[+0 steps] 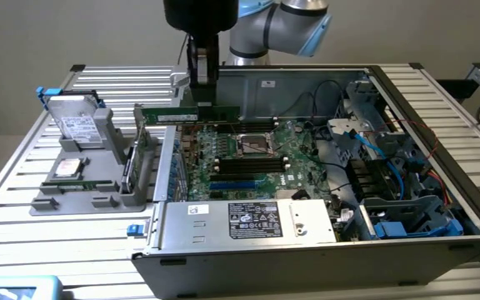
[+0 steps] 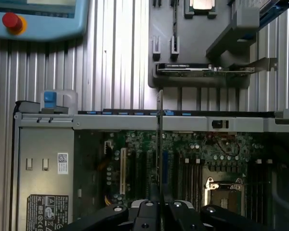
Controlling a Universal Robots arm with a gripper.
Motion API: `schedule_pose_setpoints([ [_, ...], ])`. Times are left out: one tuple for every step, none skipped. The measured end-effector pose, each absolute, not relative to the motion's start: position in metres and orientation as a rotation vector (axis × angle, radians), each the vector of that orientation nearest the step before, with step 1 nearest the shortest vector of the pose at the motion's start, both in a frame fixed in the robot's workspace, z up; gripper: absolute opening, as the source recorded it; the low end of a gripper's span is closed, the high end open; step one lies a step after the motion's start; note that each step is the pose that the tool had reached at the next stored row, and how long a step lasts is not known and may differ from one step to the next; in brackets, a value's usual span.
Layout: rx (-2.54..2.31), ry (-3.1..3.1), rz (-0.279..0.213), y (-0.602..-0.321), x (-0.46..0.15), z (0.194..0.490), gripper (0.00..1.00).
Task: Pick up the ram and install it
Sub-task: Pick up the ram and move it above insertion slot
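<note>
Over the open computer case [image 1: 307, 265], the ram [image 1: 163, 114] hangs in the closed tool [image 1: 202, 99], pinched across its flat faces near mid-length, clear of the motherboard [image 1: 261, 159]. We judge it light, stiff, thin and fragile: best held by faces and edges, never the contacts. Its pale sticker and the power supply label [image 1: 255, 220] carry print we cannot read. Case rests on the slatted desk [image 1: 73, 231].

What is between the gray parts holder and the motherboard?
A bare strip of the slatted table, then the case's metal wall, as the wrist view shows.
</note>
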State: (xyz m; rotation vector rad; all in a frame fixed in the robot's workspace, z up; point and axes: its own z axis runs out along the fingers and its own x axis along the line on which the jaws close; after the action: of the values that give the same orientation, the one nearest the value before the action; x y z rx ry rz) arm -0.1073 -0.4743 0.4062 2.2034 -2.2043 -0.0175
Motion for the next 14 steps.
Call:
schedule_pose_setpoints([
  [2.204,-2.204,-0.018,-0.474,-0.103,0.406,0.14],
  [2.204,-2.205,-0.018,-0.474,-0.098,0.406,0.14],
  [2.204,-2.205,-0.018,-0.474,-0.093,0.405,0.14],
  [2.204,-2.205,-0.018,-0.474,-0.089,0.405,0.14],
  [2.204,-2.205,-0.019,-0.474,-0.084,0.405,0.14],
  [2.204,-2.205,-0.019,-0.474,-0.08,0.405,0.14],
  [2.204,-2.205,-0.019,-0.474,-0.075,0.404,0.14],
  [2.204,-2.205,-0.019,-0.474,-0.071,0.404,0.14],
  [2.204,-2.205,-0.019,-0.474,-0.066,0.404,0.14],
  [2.204,-2.205,-0.019,-0.474,-0.062,0.403,0.14],
  [2.204,-2.205,-0.019,-0.473,-0.057,0.403,0.14],
  [2.204,-2.205,-0.019,-0.473,-0.053,0.402,0.14],
  [2.204,-2.205,-0.019,-0.472,-0.048,0.402,0.14],
  [2.204,-2.205,-0.019,-0.471,-0.044,0.401,0.14],
])
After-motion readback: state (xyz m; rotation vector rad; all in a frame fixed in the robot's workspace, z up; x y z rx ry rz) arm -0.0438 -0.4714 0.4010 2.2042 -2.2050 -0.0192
